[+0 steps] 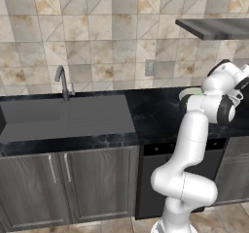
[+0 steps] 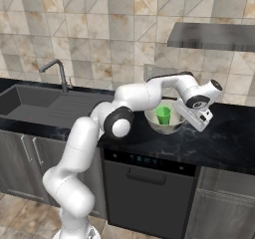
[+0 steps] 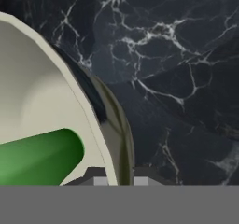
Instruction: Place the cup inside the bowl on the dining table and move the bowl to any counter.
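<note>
The pale cream bowl (image 2: 158,125) is on or just above the black marble counter (image 2: 219,138), right of the sink; I cannot tell if it touches. The green cup (image 2: 163,114) stands inside it. My gripper (image 2: 185,115) is shut on the bowl's right rim. In the hand view the gripper (image 3: 119,180) has one fingertip on each side of the bowl's wall (image 3: 42,92), with the cup (image 3: 42,157) lying inside at the lower left. In the left base view a sliver of the bowl's rim (image 1: 189,91) shows behind my arm. The dining table is out of view.
A sink (image 2: 30,103) with a faucet (image 2: 60,73) is set into the counter's left part. A grey shelf (image 2: 214,36) hangs on the tiled wall above the right side. A dark dishwasher front (image 2: 149,183) sits below the bowl, with grey cabinet doors (image 1: 73,188) beside it.
</note>
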Robot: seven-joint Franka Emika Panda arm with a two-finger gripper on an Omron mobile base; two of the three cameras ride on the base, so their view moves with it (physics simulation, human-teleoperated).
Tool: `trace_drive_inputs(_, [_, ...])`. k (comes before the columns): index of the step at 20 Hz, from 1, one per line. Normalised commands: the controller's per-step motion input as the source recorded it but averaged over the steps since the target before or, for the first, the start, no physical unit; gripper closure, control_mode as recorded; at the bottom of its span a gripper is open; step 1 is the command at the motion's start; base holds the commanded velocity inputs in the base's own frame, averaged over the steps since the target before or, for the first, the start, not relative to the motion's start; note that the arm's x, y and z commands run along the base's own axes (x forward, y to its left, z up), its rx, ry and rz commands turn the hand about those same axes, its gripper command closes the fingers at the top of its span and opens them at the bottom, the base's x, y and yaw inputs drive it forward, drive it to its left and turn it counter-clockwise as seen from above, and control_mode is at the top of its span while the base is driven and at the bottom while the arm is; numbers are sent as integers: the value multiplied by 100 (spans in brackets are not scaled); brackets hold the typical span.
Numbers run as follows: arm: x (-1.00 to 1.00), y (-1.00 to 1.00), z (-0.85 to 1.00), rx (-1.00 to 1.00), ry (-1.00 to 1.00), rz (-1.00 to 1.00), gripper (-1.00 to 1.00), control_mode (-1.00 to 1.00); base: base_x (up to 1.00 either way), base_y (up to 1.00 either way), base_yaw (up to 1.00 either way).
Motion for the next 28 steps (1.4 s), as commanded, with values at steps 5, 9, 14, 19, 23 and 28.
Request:
trace_drive_inputs(5, [16,-9,-14,-1,0,-5,100,-100,0,0,0])
trace_drive_inputs(9, [16,-10,-21,-1,0,-5,100,-100,0,0,0])
trace_drive_inputs(14, [12,-11,-23,-2,0,-5,100,-100,0,0,0])
trace_drive_inputs(19, [8,-12,-22,-1,0,-5,100,-100,0,0,0])
trace_drive_inputs(23, [8,-12,-18,-1,0,-5,100,-100,0,0,0])
trace_drive_inputs(28, [3,-8,-5,0,0,-4,100,-100,0,0,0])
